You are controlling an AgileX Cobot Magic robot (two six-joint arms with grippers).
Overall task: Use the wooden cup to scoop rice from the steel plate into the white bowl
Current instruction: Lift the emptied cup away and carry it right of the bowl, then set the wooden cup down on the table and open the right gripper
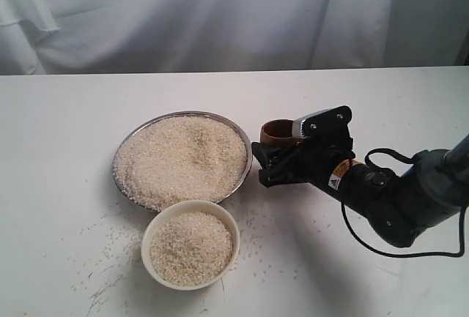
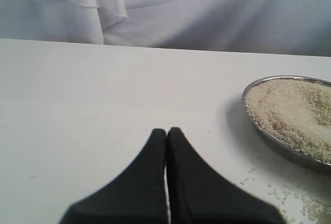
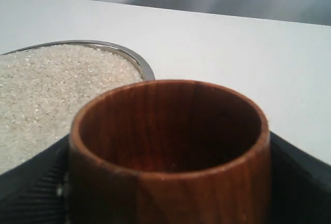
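The glossy round wooden cup (image 1: 281, 132) is pinched by the right gripper (image 1: 282, 148) just beside the shiny steel plate (image 1: 187, 113) of grainy rice (image 1: 182, 157). The left gripper (image 2: 166, 133) is pressed together.

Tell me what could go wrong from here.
1. The white bowl is already filled nearly to its rim. Another cupful may overflow onto the table, where loose grains already lie.
2. The right gripper holds the wooden cup right beside the steel plate. Dipping in could knock the plate's rim.
3. The rice reaches the plate's edge, so scooping may push some over.
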